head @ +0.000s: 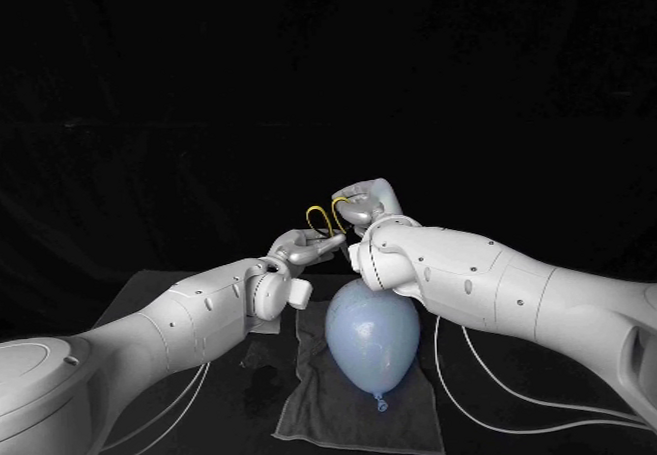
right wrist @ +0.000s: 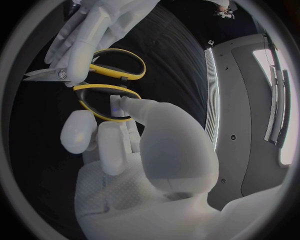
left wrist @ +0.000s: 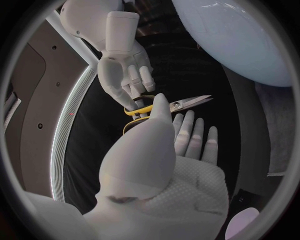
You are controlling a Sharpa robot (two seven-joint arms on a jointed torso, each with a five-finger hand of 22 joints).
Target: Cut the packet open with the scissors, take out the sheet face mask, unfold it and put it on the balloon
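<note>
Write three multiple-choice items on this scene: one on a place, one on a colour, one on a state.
1. The balloon lies: A in a box; B on the grey cloth; C on bare table.
2. The scissors have handles that are: A yellow; B red; C green.
3. The scissors' blades are: A spread wide; B snapped off; C together.
Key: B, the cloth shows beneath it in the head view; A, yellow loops sit round fingers of the right hand; C, the blades run to one point in both wrist views.
</note>
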